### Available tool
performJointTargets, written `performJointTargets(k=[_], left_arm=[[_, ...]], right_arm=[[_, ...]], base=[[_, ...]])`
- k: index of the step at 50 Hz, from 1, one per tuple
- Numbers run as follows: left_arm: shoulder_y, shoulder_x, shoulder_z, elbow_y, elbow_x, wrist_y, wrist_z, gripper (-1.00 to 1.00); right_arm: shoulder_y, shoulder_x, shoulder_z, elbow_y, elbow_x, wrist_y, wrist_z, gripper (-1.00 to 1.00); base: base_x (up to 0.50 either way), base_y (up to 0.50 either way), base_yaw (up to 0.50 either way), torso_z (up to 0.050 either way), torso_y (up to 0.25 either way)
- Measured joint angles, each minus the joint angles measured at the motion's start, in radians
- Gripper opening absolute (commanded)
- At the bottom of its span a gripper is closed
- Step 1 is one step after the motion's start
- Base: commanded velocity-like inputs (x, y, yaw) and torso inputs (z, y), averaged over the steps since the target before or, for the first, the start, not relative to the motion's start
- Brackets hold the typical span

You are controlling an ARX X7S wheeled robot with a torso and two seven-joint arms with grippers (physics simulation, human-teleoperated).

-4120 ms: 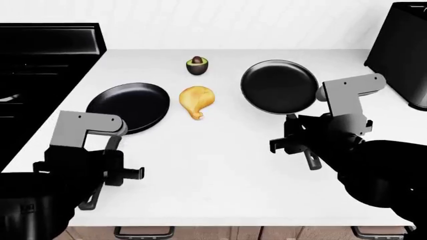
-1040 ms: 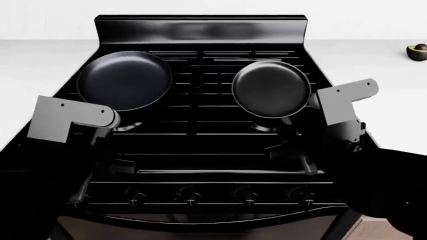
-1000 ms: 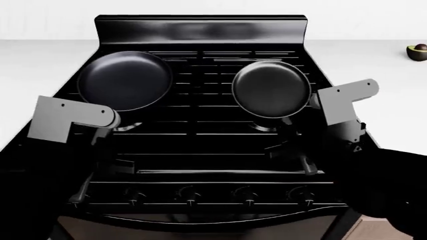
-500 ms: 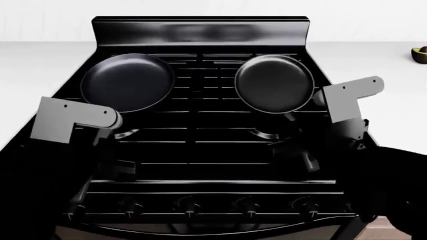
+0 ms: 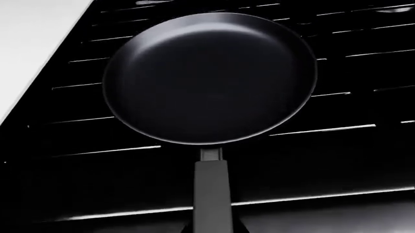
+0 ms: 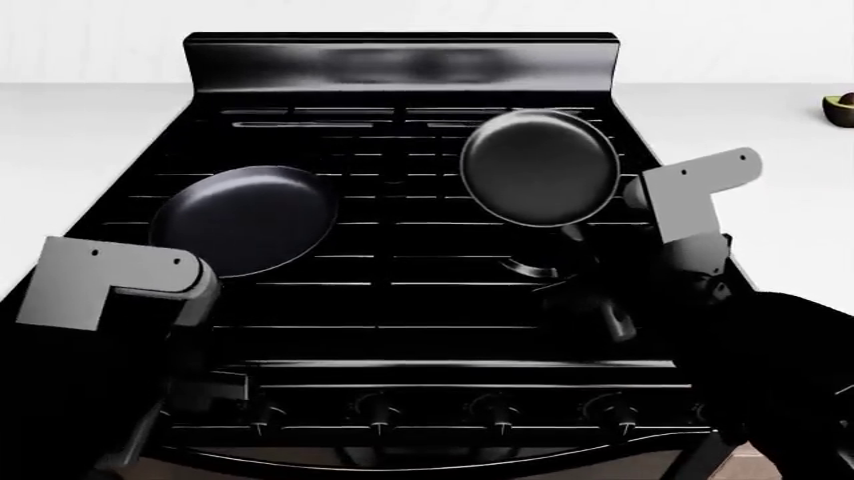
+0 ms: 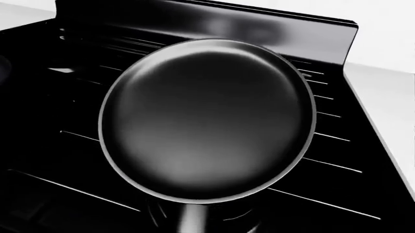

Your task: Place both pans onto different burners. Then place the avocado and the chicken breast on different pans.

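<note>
Glossy black range (image 6: pixel 400 62) fills the view: two round matte black frying pans over its grates, one avocado half (image 6: pixel 841 108) alone on the white worktop (image 6: pixel 747 110) at 2 o'clock, no chicken in sight. Left pan (image 6: pixel 244 220) at 9 o'clock, right pan (image 6: pixel 541 168) at 1; both handles run toward 6. Each tool clamps its handle.

Both arms reach forward, end effectors hidden.
</note>
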Motion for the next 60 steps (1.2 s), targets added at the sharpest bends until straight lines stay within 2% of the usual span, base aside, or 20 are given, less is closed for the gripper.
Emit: performJointTargets(k=[7,8,18,28,36,42,51,60], left_arm=[[0.069,-0.031,-0.016,0.013,0.006,0.054,0.026,-1.0],[0.075,-0.034,-0.019,0.013,0.006,0.062,0.029,1.0],[0.103,-0.061,-0.043,0.021,0.012,0.098,0.021,1.0],[0.079,-0.115,-0.11,0.091,-0.056,0.149,-0.002,1.0],[0.106,-0.175,-0.22,0.174,-0.108,0.217,0.009,1.0],[0.197,-0.201,-0.364,0.218,-0.116,0.253,0.041,1.0],[0.292,-0.209,-0.567,0.26,-0.14,0.274,0.077,1.0],[0.313,-0.22,-0.645,0.288,-0.168,0.3,0.082,1.0]], right_arm=[[0.0,-0.005,0.009,0.0,-0.01,0.011,-0.005,-1.0],[0.0,-0.005,0.01,0.0,-0.011,0.011,-0.005,-1.0],[-0.001,-0.004,0.014,0.004,-0.003,0.015,0.001,-1.0],[0.0,0.0,0.016,0.008,0.017,0.015,0.019,-1.0],[0.0,0.005,0.015,0.011,0.035,0.013,0.031,-1.0],[0.002,0.01,0.019,0.015,0.058,0.02,0.044,-1.0],[0.027,0.081,0.007,0.079,0.328,0.036,0.252,-1.0],[0.043,0.169,-0.038,0.142,0.588,0.028,0.448,-1.0]], base=[[0.0,0.0,0.0,0.001,0.003],[0.0,0.0,0.0,0.01,0.0],[0.0,0.0,0.0,0.001,0.003],[0.0,0.0,0.0,0.001,0.002],[0.0,0.0,0.0,0.001,0.003],[0.0,0.0,0.0,0.0,0.003],[0.0,0.0,0.0,0.001,0.002],[0.0,0.0,0.0,0.001,0.002]])
